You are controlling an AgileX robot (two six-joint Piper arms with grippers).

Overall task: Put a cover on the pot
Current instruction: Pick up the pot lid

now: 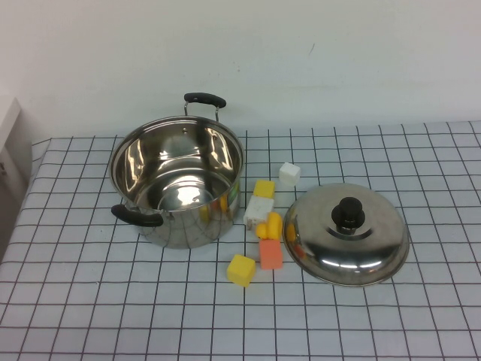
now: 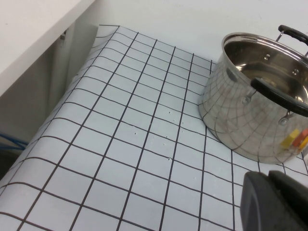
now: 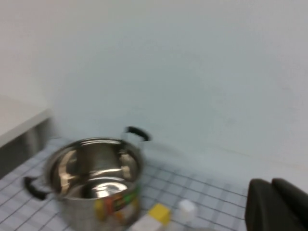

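1. one pot (image 1: 177, 183) stands upright and uncovered on our desk (image 1: 90, 301), left of centre in the high view, with one black handle toward us and the other toward the wall.
2. its lid (image 1: 347, 234) lies knob-up on the desk to the right of the pot, well apart from it.
3. between pot and lid we see a cluster of small blocks: a white block (image 1: 289, 174) farthest back, a yellow block (image 1: 241, 270) nearest us, an orange block (image 1: 270, 254) just beside it, and a few more yellow and white ones close against the pot's side.
4. our left gripper (image 2: 274, 202) shows only as a dark edge in the left wrist view, above the desk near the pot (image 2: 255, 101); we cannot tell how its jaws stand.
5. our right gripper (image 3: 279, 204) shows as a dark edge in the right wrist view, raised and facing the pot (image 3: 94, 180); we cannot tell its jaws either.
6. neither gripper appears in the high view.
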